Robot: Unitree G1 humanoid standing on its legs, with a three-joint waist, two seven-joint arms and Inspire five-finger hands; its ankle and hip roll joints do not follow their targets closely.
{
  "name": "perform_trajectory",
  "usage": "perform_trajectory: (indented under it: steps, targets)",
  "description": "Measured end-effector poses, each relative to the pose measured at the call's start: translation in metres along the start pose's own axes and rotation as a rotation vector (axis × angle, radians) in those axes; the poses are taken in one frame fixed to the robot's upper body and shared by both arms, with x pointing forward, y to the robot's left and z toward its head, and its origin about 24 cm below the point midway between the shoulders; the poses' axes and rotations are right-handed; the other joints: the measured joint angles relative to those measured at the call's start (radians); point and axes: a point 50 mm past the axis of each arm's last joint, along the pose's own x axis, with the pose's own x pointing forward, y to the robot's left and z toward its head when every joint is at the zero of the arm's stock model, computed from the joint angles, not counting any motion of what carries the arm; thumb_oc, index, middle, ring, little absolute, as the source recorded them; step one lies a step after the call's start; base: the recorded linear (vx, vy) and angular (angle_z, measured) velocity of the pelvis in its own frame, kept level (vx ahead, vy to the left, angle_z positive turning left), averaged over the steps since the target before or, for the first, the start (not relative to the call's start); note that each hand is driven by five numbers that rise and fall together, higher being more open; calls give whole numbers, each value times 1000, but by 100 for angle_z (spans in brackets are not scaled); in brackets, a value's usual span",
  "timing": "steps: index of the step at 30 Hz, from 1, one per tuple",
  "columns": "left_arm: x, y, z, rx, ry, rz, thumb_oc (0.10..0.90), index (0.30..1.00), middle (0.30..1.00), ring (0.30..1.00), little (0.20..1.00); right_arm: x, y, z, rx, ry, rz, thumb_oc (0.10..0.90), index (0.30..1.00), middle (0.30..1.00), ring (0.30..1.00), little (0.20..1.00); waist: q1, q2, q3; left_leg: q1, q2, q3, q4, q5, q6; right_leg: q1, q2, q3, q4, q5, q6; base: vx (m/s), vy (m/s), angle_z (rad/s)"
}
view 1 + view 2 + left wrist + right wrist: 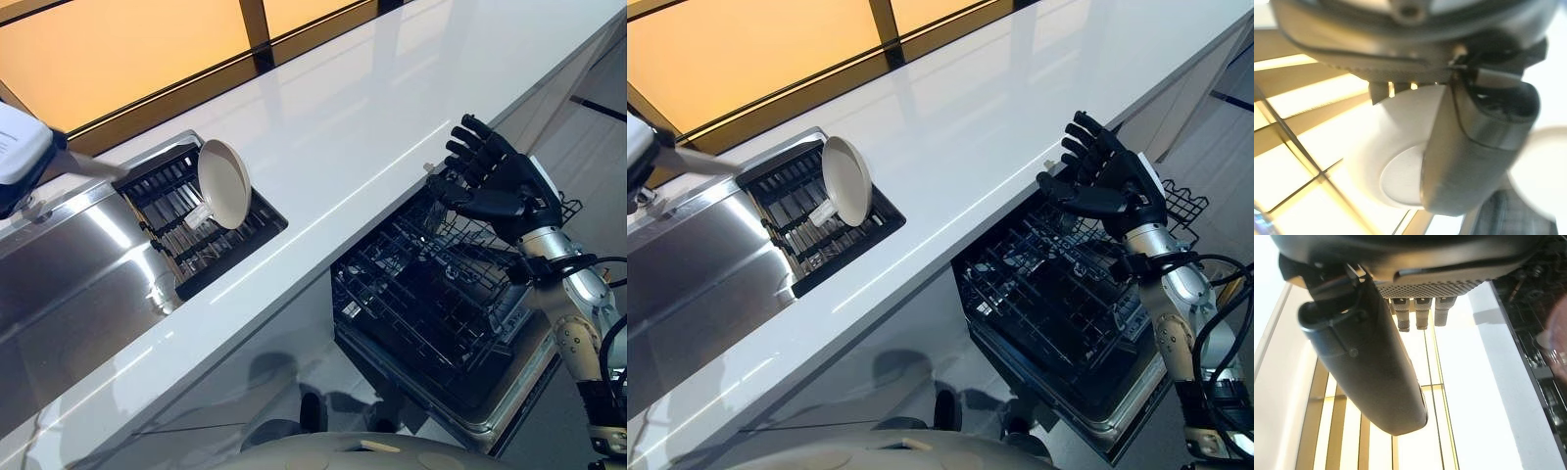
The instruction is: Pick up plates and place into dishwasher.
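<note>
Right hand (500, 186): raised over the pulled-out dishwasher rack (431, 294), fingers spread and straight, thumb out, nothing in it. It sits just past the counter's front edge, above the rack's far corner.

Left hand (1474, 147): your wrist camera looks past the thumb at a white, rounded dish-like surface very close in; the fingers are closed on it. From the head camera, the left hand shows with the edge of a plate in it, at the sink's far side.

Plate (224, 183): cream, standing on edge and leaning in the black drying rack (201, 220) set in the steel sink (69, 264), well apart from the right hand. White countertop (372, 117) lies between.

Dishwasher rack looks empty of plates, door down.

Step in hand, as you'd judge it: the pickup is done. Next move calls for bringing the plate in the left hand across towards the right hand and the dishwasher, then slotting it upright between the dishwasher's wires.
</note>
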Motion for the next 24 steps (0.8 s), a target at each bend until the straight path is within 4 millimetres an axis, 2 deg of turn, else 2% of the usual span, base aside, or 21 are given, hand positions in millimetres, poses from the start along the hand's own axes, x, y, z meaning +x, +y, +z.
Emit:
perform_trajectory:
  steps: [1,3,8,12,16,21,24]
  targets:
    - [-1,3,5,-140,76,171,100,300,300,300,200,0,0,1,-50,-18,-27,800,900,900,900,900,0,0,0,-2,0,-10,0,2,-1,3,0,-13,0,-1,0,-1,24,17]
    - [0,1,14,-260,112,295,100,300,300,300,200,0,0,3,-120,-39,-54,800,900,900,900,900,1,-1,0,-2,-1,-19,0,4,-4,8,1,-20,0,-2,0,12,36,17]
    - [-4,-8,50,-453,52,365,100,300,300,300,200,1,1,12,-358,-98,-122,800,900,900,900,900,1,-16,7,0,0,-22,0,2,-8,10,2,-18,0,-2,0,27,62,3]
    - [-3,-14,66,-501,-8,334,100,300,300,300,200,5,5,22,-507,-153,-134,800,900,900,900,900,-18,-42,9,1,0,-11,0,2,-7,6,0,-6,0,-2,0,28,87,-8]
    - [11,-6,71,-501,-42,379,100,300,300,300,200,8,9,33,-628,-204,-126,800,900,900,900,900,-32,-62,10,3,0,10,0,3,3,0,-2,14,0,0,-1,16,90,-15]
    - [32,8,79,-494,-110,405,100,300,300,300,200,17,14,52,-879,-294,-132,800,900,900,900,900,-53,-63,11,16,1,33,0,-3,6,4,-2,40,0,0,-1,11,77,-11]
    - [38,11,85,-501,-151,390,100,300,300,300,200,20,17,62,-910,-336,-128,800,900,900,900,900,-69,-63,11,20,2,39,-1,-5,6,5,-2,44,0,0,-1,1,68,-7]
